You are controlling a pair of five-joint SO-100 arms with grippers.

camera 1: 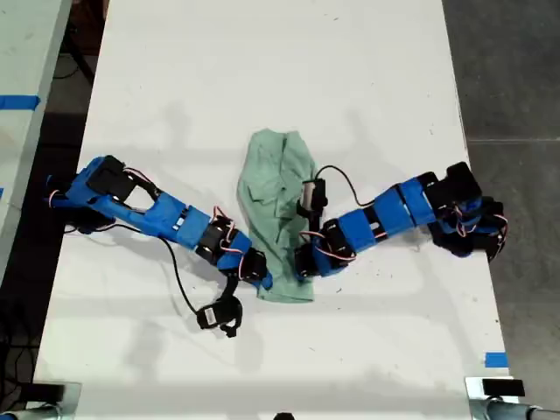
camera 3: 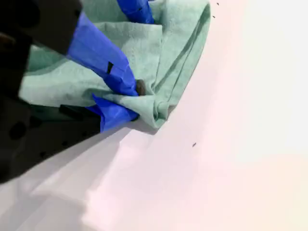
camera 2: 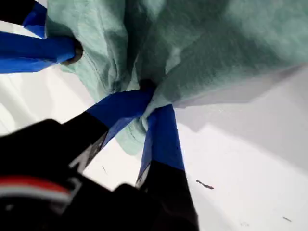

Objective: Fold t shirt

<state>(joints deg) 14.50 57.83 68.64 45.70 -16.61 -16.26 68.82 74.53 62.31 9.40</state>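
Across the white tabletop [camera 1: 262, 79], the t shirt [camera 1: 278, 197] lies near the middle as a long, narrow, wrinkled strip, already gathered in on itself, running away from the near edge of the exterior view. Both blue arms reach in toward its near end, one from the exterior view's left and one from the exterior view's right.

Which arm carries which camera I cannot settle from the wrist views, since each shows mint cloth at its jaws and another blue tip close by.

My first gripper [camera 2: 150, 108] has its fingers [camera 2: 163, 139] closed narrow on a bunched corner of the cloth, the fabric puckering right at the tips. My second gripper [camera 3: 126, 100] likewise has its fingers [camera 3: 103, 57] pinched on a folded hem, with the tabletop bare just beside it.

The risks from here, as I judge them: both holds are on small bunches of cloth, so a lift could let a corner slip free and leave the fold lopsided. The two grippers sit close together, so a careless swing could knock one into the other. Pulling unevenly would drag the whole strip sideways instead of folding it.
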